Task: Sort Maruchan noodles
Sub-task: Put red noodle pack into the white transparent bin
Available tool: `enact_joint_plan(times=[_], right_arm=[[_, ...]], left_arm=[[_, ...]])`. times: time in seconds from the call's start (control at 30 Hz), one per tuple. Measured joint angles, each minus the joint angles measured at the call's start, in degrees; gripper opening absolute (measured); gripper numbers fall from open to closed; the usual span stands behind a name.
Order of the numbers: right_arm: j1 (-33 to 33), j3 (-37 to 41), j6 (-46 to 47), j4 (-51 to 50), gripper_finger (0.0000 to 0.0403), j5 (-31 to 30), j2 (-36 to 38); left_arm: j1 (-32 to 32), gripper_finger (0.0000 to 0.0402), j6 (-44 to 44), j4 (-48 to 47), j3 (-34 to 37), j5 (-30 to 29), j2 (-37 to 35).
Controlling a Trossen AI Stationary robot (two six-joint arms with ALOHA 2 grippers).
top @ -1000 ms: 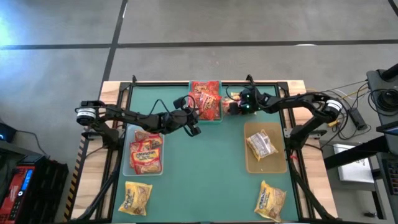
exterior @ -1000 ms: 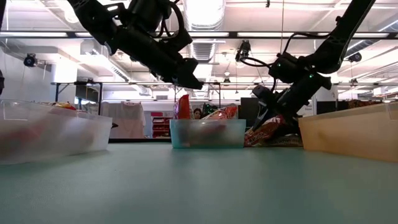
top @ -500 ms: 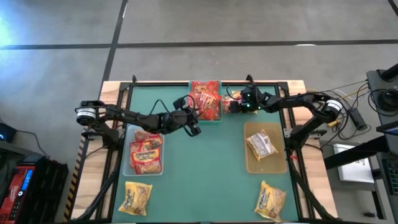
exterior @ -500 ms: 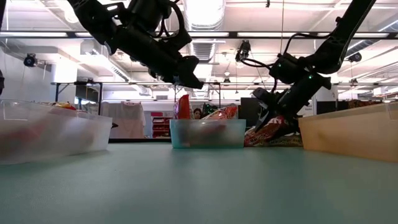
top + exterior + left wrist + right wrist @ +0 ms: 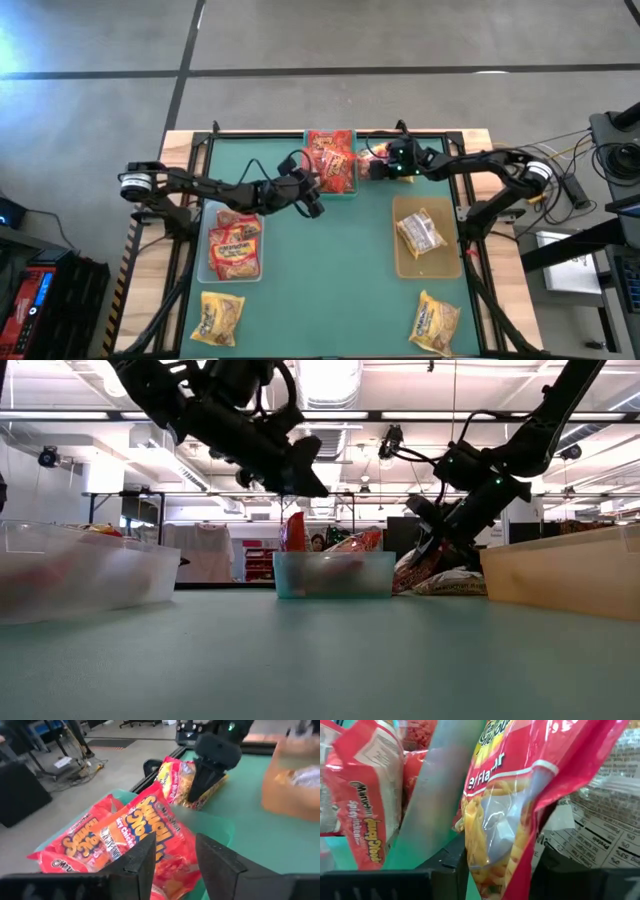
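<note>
A teal bin (image 5: 331, 193) at the far middle holds red Maruchan noodles packets (image 5: 333, 160). Just right of it, my right gripper (image 5: 378, 168) is shut on a red packet with a clear window (image 5: 500, 820). A second packet, label side up (image 5: 600, 820), lies behind that one on the table. My left gripper (image 5: 175, 860) hovers open above the bin's near left corner, well above the table (image 5: 305, 480), with nothing between its fingers. A clear bin (image 5: 207, 272) on the left holds orange-red packets. A tan bin (image 5: 403, 268) on the right holds a silvery packet (image 5: 420, 233). My right gripper pinches the red packet between its two fingers, across its windowed part (image 5: 492, 850). The fingers (image 5: 207, 770) slant down onto it from the table's right. The packet stands tilted on edge beside the teal bin, with its lower end (image 5: 408, 582) down at the table.
Two yellow packets lie on the green mat near the front edge, one left (image 5: 222, 315) and one right (image 5: 435, 322). The mat's middle (image 5: 330, 270) between the clear and tan bins is bare. A black frame borders the mat's far edge (image 5: 280, 133).
My right gripper has shut on the red packet beside the teal bin and pulled it up on edge. That has uncovered the pale packet lying behind it. My left gripper has rolled a little about its own axis while staying in place above the bin.
</note>
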State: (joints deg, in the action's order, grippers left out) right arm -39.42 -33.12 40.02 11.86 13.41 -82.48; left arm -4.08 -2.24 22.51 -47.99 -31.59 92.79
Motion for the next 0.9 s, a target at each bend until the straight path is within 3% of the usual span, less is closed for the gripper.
enact_joint_plan(times=[0.1,0.27,0.33,0.53,0.73,0.9], right_arm=[[0.00,0.00,-0.65,-0.34,0.0116,0.07,0.76],[0.00,0.00,-4.16,-3.75,0.0116,0.11,3.26],[0.00,0.00,-5.82,-5.68,0.0116,0.13,4.76],[0.02,0.00,-12.17,-14.90,0.0115,0.42,12.33],[0.56,0.00,-20.70,-24.82,0.0115,6.60,22.08],[4.04,0.00,-24.84,-29.16,0.0115,8.07,28.52]], left_arm=[[-0.07,0.0128,-1.67,0.20,0.00,6.30,-1.66],[-0.04,0.0128,-2.59,1.62,0.00,28.94,-3.68],[0.02,0.0128,-3.14,2.62,0.00,34.24,-3.78],[-0.19,0.0128,-6.05,2.53,0.00,35.09,-3.66],[-0.10,0.0128,-7.39,2.18,0.00,35.16,-3.61],[0.71,0.0128,-7.53,0.83,0.00,35.19,-3.56]])
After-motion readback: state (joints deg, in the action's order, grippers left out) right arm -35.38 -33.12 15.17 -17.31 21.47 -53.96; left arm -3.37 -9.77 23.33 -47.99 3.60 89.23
